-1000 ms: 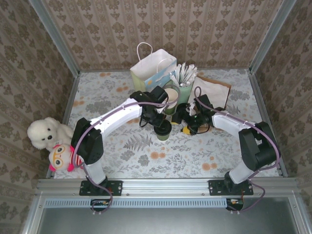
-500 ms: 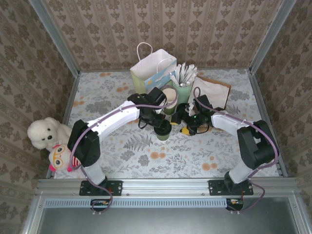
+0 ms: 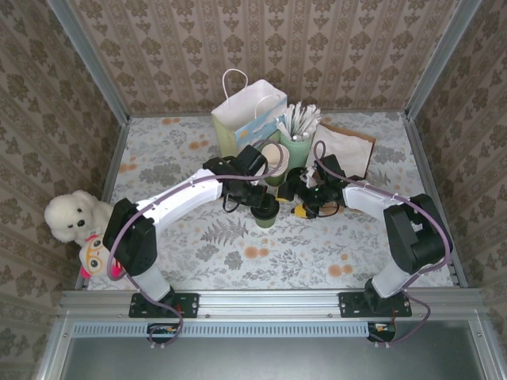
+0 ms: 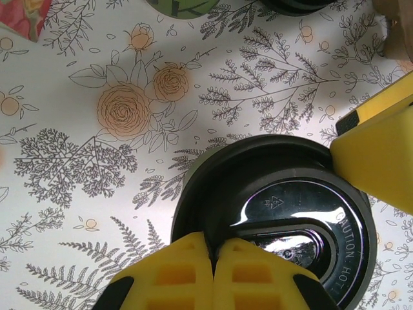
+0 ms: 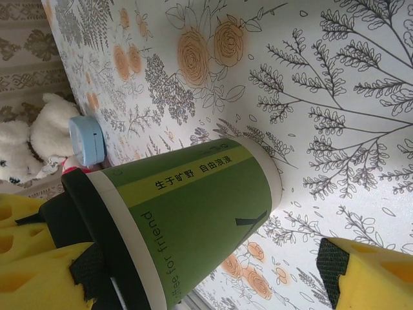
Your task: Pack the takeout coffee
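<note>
Presently, your small dark-green paper cup with the round black plastic lid (image 3: 265,212) stands upright on the flower-printed tablecloth (image 3: 198,261) at mid-table. It is just in front of the stack of lidless green cups (image 3: 276,157) and not yet in any bag.

Your left gripper (image 4: 211,258) has its yellow fingers pressed together, with the tips over the near rim of the lid. Nothing is pinched, and I cannot tell whether they bear on the lid. I judge this a downward press to seat the lid or steady the cup, not a lift.

Your right gripper (image 5: 200,271) is spread wide with the cup between its fingers. One pad sits by the lid end and the other stands clear of the cup wall, so no grip is made. I read that as a side approach for the carry.

The white paper gift bag with cord handles (image 3: 242,111) stands at the back, near the cup, and is the likely destination. The flat brown paper bag (image 3: 348,146) is to its right.

Legible markings:
- **Lid:** it is embossed "CAUTION" and "HOT", with a small recycling triangle whose digit I cannot read.
- **Cup band:** the pale-green band carries "生于旷野 自由浪漫".
- **Cup wall:** dark lettering below the band ends in "for friend", with its start cut off.
</note>
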Tool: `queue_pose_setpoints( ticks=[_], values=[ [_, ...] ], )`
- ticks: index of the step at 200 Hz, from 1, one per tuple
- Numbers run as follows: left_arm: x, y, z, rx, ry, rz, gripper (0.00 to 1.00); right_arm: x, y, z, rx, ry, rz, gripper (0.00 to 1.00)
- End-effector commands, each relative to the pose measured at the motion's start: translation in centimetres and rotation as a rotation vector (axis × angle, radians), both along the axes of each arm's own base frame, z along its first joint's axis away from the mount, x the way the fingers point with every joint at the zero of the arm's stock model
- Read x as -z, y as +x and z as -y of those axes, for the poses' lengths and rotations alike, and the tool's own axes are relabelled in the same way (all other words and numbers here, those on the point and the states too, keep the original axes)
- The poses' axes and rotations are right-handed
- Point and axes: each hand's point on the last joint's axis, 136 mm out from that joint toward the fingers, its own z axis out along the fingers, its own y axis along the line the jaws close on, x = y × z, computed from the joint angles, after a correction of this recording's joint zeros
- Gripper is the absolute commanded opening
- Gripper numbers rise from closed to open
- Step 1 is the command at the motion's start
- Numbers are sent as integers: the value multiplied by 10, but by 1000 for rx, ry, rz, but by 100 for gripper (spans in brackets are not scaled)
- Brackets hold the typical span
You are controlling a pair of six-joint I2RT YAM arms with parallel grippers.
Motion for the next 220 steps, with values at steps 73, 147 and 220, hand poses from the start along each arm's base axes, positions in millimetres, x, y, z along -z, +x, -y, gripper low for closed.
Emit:
queue_pose_setpoints(
  ticks=[73, 147, 220],
  values=[
    [101, -71, -34, -47, 198, -298, 0, 79, -46, 19, 10, -212, -212, 88],
    [48, -45, -40, -107, 219, -151, 0, 12, -12, -3, 78, -25, -33, 91],
    [18, -31, -44, -293, 174, -83, 0, -32, -10, -14, 169, 100, 227, 100]
  ],
)
